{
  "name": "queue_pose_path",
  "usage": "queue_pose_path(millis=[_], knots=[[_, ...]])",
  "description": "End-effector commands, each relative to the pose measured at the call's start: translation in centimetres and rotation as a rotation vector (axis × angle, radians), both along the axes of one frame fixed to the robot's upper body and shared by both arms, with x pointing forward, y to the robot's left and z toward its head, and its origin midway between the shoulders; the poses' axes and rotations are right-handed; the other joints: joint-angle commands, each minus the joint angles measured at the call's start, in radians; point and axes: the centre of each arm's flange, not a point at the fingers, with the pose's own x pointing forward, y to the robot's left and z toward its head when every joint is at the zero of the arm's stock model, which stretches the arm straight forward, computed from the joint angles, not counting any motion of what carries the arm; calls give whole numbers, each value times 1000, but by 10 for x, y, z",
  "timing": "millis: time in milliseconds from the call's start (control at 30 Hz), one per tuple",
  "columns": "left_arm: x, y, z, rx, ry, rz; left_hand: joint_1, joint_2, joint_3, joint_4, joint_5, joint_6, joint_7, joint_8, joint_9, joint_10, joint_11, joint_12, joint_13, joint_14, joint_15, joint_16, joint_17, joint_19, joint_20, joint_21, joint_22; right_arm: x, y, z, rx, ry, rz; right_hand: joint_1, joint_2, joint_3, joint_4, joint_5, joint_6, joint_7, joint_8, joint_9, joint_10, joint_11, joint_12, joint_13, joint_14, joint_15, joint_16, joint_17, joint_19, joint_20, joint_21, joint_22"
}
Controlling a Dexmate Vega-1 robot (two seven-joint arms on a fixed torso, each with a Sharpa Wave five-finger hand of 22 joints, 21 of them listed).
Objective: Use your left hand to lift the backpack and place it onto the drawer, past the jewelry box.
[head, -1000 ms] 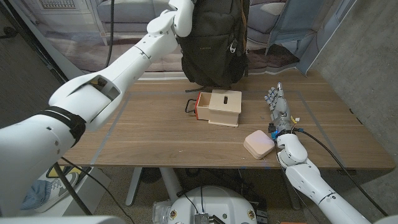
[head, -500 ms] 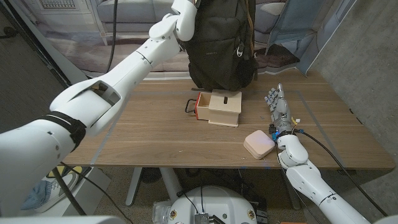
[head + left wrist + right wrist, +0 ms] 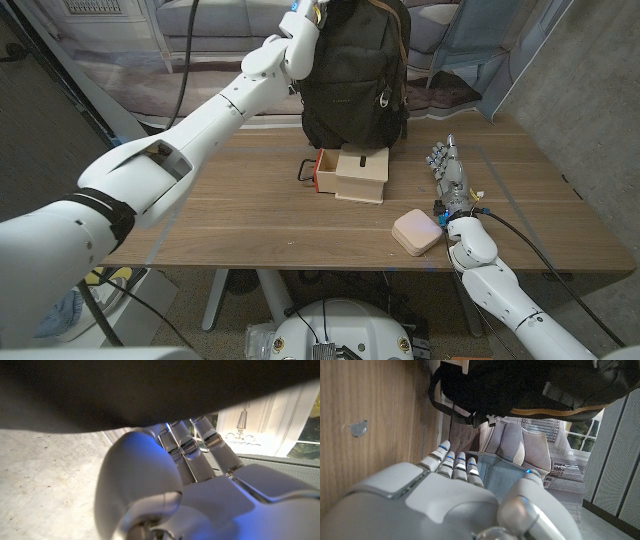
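At about 3 o'clock on the table (image 3: 250,225): the right hand (image 3: 447,172) stands on its edge, fingers together and straight, holding nothing, pointing toward 12. Just beside it on the table centre side, at 5 o'clock near the front edge, lies a small pink jewelry box (image 3: 416,232), lid down.

Centre of the table: the wooden drawer (image 3: 352,173), a small box unit with its orange tray pulled partway out toward 9 o'clock, a dark loop handle on the tray's end.

Far, at 12 o'clock: the backpack (image 3: 355,72), dark olive, hanging upright, long axis vertical, top toward the left hand (image 3: 304,20), base down just behind and above the drawer's far side. Front panel faces the camera. Whether the base touches the table or the drawer's back edge I cannot tell. The left hand is up at the pack's top, clamped on it as far as the head view shows; the left wrist view gives fingers (image 3: 185,447) reaching under dark fabric, grip itself hidden.

Step in hand, as I judge it: carry phase, pack lifted and brought to the drawer. Next move calls for shifting it slightly toward 6 o'clock, centring the base over the drawer's top, then lowering and letting go. The tall pack may topple off the small top.
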Motion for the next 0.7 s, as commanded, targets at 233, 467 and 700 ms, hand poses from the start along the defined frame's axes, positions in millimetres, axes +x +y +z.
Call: queue_pose_path(millis=[233, 467, 700], knots=[[-18, -34, -57, 209, -37, 39, 3, 3, 157, 141, 6, 3, -5, 6, 1, 15, 0, 0, -2, 3, -7, -6, -1, -13, -2, -7, 4, 2, 3, 5, -9, -12, 19, 1, 6, -4, -2, 2, 4, 5, -1, 4, 5, 2, 0, 6, 7, 1, 0, 4, 9, 3, -1, 3], [-19, -39, -78, 266, -35, 62, 4, 0, 159, 139, 7, 9, -6, 7, -3, 20, -1, 0, -5, 5, -9, -6, -3, -14, -2, -10, 4, 0, 3, 5, -13, -12, 16, 1, 6, -4, -3, 2, 5, 5, 0, 4, 5, 2, 0, 6, 8, 1, 1, 4, 10, 2, -1, 3], [-22, -39, -89, 293, -1, 52, 5, -2, 160, 138, 9, 13, -5, 9, -4, 25, -4, 0, -8, 9, -9, -5, -5, -15, -2, -13, 4, 1, 4, 8, -20, -16, 17, 2, 6, -5, -3, 2, 6, 4, 0, 4, 5, 3, 0, 6, 7, 2, 1, 4, 10, 3, -1, 3]])
